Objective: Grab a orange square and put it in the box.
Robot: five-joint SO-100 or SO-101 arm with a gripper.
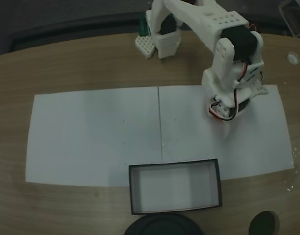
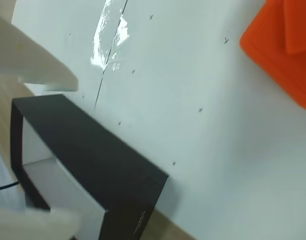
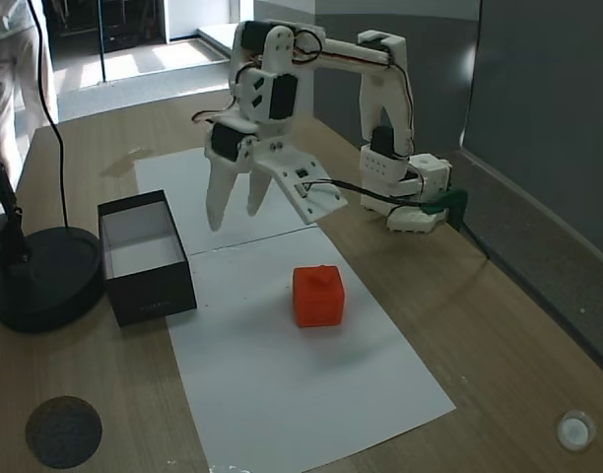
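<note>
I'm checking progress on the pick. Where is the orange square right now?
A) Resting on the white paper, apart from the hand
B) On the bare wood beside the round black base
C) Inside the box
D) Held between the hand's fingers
A: in a fixed view the orange square sits on the white paper, with the open hand above it and the box holding nothing.

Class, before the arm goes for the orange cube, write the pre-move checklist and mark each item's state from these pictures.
1. End effector open: ok.
2. End effector empty: ok.
3. Orange cube sits free on the white paper, knob up: ok.
4. End effector over the cube: not ok, it hangs above the paper to the side in a fixed view.
5. Box empty and open-topped: ok.
6. Cube's exact alignment with the fingers: cannot tell.
</note>
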